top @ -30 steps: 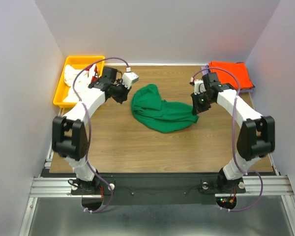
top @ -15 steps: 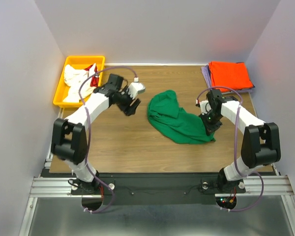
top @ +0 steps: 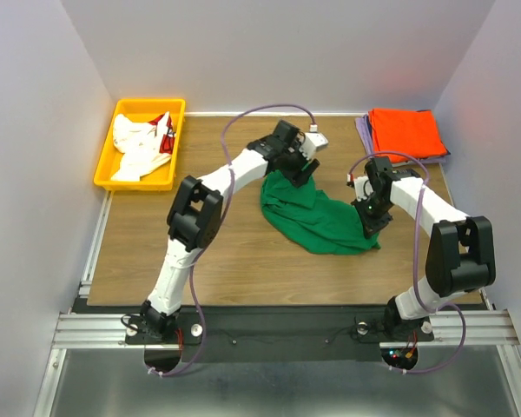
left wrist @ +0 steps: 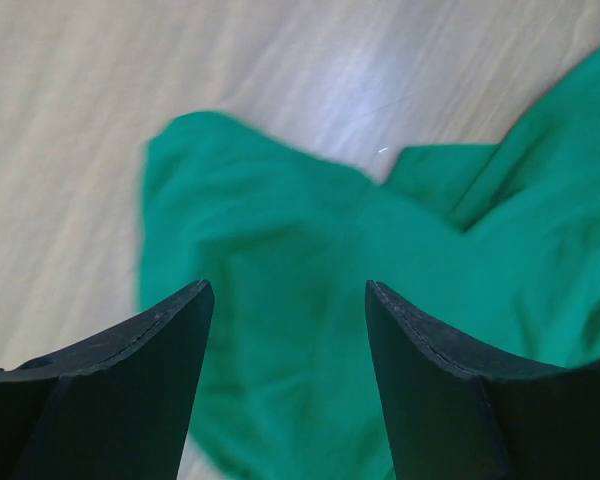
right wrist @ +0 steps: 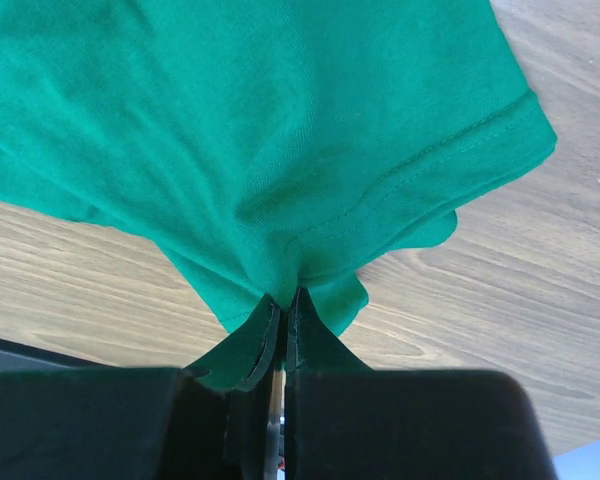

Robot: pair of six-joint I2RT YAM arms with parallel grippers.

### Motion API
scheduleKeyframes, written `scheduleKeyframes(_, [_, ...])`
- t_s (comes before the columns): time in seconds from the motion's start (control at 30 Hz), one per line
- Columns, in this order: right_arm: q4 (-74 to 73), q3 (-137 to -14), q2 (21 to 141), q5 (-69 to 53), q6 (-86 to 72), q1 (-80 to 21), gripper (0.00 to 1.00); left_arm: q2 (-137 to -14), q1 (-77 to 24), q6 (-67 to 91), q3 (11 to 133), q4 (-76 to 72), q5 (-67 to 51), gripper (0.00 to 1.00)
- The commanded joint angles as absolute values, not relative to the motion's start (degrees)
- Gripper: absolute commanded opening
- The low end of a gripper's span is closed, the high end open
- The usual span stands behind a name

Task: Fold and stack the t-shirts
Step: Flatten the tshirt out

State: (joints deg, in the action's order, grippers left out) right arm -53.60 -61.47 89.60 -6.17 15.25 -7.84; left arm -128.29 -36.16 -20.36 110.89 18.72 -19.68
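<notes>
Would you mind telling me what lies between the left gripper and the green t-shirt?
Nothing. In the left wrist view the left gripper is open, and the green t-shirt shows directly beyond it with no other object in the way.

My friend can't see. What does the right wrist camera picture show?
The right gripper is pinched shut on a bunched fold of the bright green t-shirt. The shirt spreads away from it over the wooden table, with a stitched sleeve hem on the right.

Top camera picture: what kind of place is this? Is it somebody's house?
Probably a robot test booth, not a house: plain walls box in one wooden table, two robot arms are bolted to a metal rail, and the right gripper pinches a green t-shirt.
</notes>
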Motion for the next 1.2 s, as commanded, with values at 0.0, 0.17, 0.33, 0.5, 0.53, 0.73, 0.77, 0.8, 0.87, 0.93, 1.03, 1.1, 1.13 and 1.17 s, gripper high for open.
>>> scheduleKeyframes(0.0, [-54.0, -63.6, 89.7, -6.7, 14.1, -7.4, 0.0, -129.8, -38.5, -15.4, 116.3, 17.2, -17.6, 0.73])
scheduleKeyframes(0.17, [-53.9, -64.3, 90.2, -7.5, 13.9, -7.3, 0.01, -134.0, -40.5, -13.8, 118.0, 17.1, -13.4, 0.7])
scheduleKeyframes(0.33, [-53.9, -64.2, 90.0, -7.1, 14.2, -7.3, 0.01, -133.5, -39.0, -13.0, 118.4, 17.9, -9.8, 0.21])
scheduleKeyframes(0.5, [-53.7, -63.5, 89.9, -6.7, 15.1, -6.4, 0.01, -123.3, -33.9, -11.5, 112.0, 15.6, -12.6, 0.0])
scheduleKeyframes(0.53, [-53.7, -63.3, 89.7, -6.6, 15.6, -6.1, 0.01, -121.3, -32.8, -10.4, 108.8, 15.2, -13.4, 0.0])
scheduleKeyframes(0.73, [-53.6, -61.8, 88.8, -5.8, 16.7, -5.0, 0.0, -107.5, -21.0, -8.6, 93.7, 13.8, -21.3, 0.0])
scheduleKeyframes(0.77, [-53.6, -61.8, 88.9, -5.8, 17.0, -4.7, 0.01, -106.2, -20.1, -9.2, 88.6, 14.0, -21.4, 0.0])
scheduleKeyframes(0.8, [-53.5, -61.8, 88.8, -5.8, 17.1, -4.6, 0.01, -103.7, -19.2, -10.2, 86.0, 14.1, -21.3, 0.0])
scheduleKeyframes(0.87, [-53.4, -62.2, 89.0, -5.7, 17.3, -4.6, 0.01, -101.7, -16.7, -11.0, 78.6, 14.5, -21.1, 0.0])
scheduleKeyframes(0.93, [-53.3, -63.3, 89.9, -6.2, 17.4, -4.6, 0.01, -99.6, -14.7, -11.8, 74.4, 15.6, -20.9, 0.0])
scheduleKeyframes(1.03, [-53.3, -65.0, 91.4, -7.6, 17.6, -4.6, 0.03, -97.1, -12.7, -13.3, 65.3, 16.7, -20.9, 0.07])
scheduleKeyframes(1.1, [-53.7, -65.7, 92.0, -9.3, 17.9, -4.6, 0.06, -95.6, -11.7, -16.0, 62.9, 18.7, -22.5, 0.16])
scheduleKeyframes(1.13, [-54.0, -66.0, 92.2, -9.8, 18.4, -4.6, 0.07, -95.1, -11.2, -16.7, 62.1, 19.3, -23.0, 0.2])
scheduleKeyframes(1.17, [-54.3, -66.4, 92.3, -10.4, 19.2, -4.6, 0.13, -94.3, -10.7, -17.7, 60.2, 19.8, -23.5, 0.22])
